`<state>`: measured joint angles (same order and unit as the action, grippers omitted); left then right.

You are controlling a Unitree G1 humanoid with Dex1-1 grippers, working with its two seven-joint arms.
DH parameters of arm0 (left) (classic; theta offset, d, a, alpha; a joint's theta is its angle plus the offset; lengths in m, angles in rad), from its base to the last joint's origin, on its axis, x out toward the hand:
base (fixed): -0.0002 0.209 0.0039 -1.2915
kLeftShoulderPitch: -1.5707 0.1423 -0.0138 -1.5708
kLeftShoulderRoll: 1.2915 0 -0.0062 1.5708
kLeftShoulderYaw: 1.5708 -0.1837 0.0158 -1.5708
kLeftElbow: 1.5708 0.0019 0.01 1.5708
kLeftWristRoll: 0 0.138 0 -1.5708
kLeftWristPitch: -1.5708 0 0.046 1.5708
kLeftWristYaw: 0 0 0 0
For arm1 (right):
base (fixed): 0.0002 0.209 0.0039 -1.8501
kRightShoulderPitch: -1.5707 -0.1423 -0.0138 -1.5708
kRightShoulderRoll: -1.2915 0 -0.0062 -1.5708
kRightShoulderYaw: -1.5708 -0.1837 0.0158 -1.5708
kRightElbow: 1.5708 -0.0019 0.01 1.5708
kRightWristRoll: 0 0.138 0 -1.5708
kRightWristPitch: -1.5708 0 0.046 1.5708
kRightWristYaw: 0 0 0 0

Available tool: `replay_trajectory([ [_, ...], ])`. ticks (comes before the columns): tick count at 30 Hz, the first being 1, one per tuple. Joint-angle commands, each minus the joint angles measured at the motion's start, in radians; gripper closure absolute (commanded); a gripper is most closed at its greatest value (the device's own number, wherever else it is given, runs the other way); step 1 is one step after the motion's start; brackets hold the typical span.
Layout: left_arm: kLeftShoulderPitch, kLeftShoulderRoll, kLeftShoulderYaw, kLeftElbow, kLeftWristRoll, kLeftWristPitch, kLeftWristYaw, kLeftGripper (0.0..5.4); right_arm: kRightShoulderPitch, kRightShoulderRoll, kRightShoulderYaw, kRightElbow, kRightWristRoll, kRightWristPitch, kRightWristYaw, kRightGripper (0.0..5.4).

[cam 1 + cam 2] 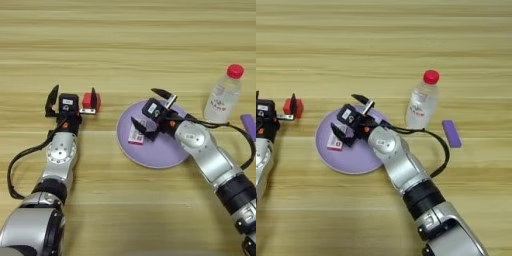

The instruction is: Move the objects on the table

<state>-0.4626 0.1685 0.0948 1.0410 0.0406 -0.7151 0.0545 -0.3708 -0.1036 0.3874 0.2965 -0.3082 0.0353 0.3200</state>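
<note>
As you look down through the left eye view, the lilac plate (pixel 155 150) sits mid-table (pixel 125 45) and serves as your landmark. Your right gripper (pixel 150 111) hangs over the plate's far left part, its two black fingers spread wide apart and holding nothing. Between and below them lies one small pink and white card-like piece (pixel 136 134) on the plate; its white label carries print too small to read. Left of the plate, just off its rim, one small red cube (pixel 91 101) rests on the wood. Your left gripper (pixel 72 100) is beside it, fingers apart, the right finger against or over the cube's right part; you cannot tell which. Right of the plate stands one clear bottle (pixel 223 95) with a red cap, upright, its label unreadable. A cable (pixel 235 131) loops from your right forearm between plate and bottle. At the right edge you catch most of a purple block.

In the right eye view, that one purple rectangular block (pixel 451 133) shows whole, lying flat well right of the plate, just right of the bottle and apart from it. The cable curves toward it without touching. The red cube appears left of the plate, with only part of your left gripper showing at the picture's edge. The right arm's grey forearm (pixel 401 165) crosses the plate's near right rim and hides it.
</note>
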Motion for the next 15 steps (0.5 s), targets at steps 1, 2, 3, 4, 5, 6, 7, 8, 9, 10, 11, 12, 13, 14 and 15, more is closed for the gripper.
replay_trajectory([
  [1,0.003,-0.002,-0.005,-0.007,0.009,0.006,0.001,0.0,0.051,0.008,0.033,-0.072,0.006,0.031,0.033,0.01],
  [2,0.003,-0.002,-0.005,-0.007,0.009,0.006,0.001,0.0,0.064,0.009,0.04,-0.092,0.008,0.036,0.041,0.01],
  [3,0.003,-0.002,-0.004,-0.007,0.008,0.006,0.001,0.0,0.077,0.011,0.047,-0.112,0.011,0.044,0.048,0.01],
  [4,0.003,-0.002,-0.004,-0.007,0.008,0.006,0.001,0.0,0.088,0.012,0.054,-0.128,0.011,0.05,0.054,0.01],
  [5,0.003,-0.002,-0.004,-0.007,0.008,0.006,0.001,0.0,0.099,0.013,0.062,-0.142,0.009,0.055,0.057,0.01],
  [6,0.003,-0.002,-0.005,-0.008,0.008,0.006,0.001,0.0,0.107,0.013,0.067,-0.154,0.008,0.059,0.059,0.01],
  [7,0.003,-0.003,-0.005,-0.008,0.009,0.006,0.002,0.0,0.114,0.013,0.071,-0.164,0.006,0.063,0.06,0.01],
  [8,0.003,-0.003,-0.005,-0.008,0.009,0.006,0.002,0.0,0.12,0.013,0.075,-0.173,0.006,0.067,0.062,0.01],
  [9,0.003,-0.003,-0.005,-0.009,0.009,0.006,0.002,0.0,0.124,0.013,0.078,-0.18,0.006,0.07,0.065,0.01],
  [10,0.003,-0.003,-0.005,-0.009,0.009,0.006,0.002,0.0,0.128,0.013,0.081,-0.187,0.005,0.072,0.067,0.01],
  [11,0.003,-0.003,-0.005,-0.009,0.009,0.006,0.002,0.0,0.13,0.013,0.083,-0.191,0.005,0.075,0.068,0.01],
  [12,0.003,-0.003,-0.005,-0.009,0.009,0.006,0.002,0.0,0.13,0.013,0.083,-0.194,0.006,0.077,0.068,0.01],
  [13,0.004,-0.002,-0.005,-0.009,0.01,0.006,0.003,0.0,0.131,0.012,0.084,-0.196,0.006,0.078,0.068,0.01],
  [14,0.004,-0.002,-0.005,-0.009,0.009,0.006,0.003,0.0,0.132,0.012,0.084,-0.199,0.007,0.08,0.068,0.01],
  [15,0.004,-0.002,-0.005,-0.009,0.009,0.006,0.003,0.0,0.133,0.012,0.085,-0.203,0.007,0.081,0.069,0.01],
])
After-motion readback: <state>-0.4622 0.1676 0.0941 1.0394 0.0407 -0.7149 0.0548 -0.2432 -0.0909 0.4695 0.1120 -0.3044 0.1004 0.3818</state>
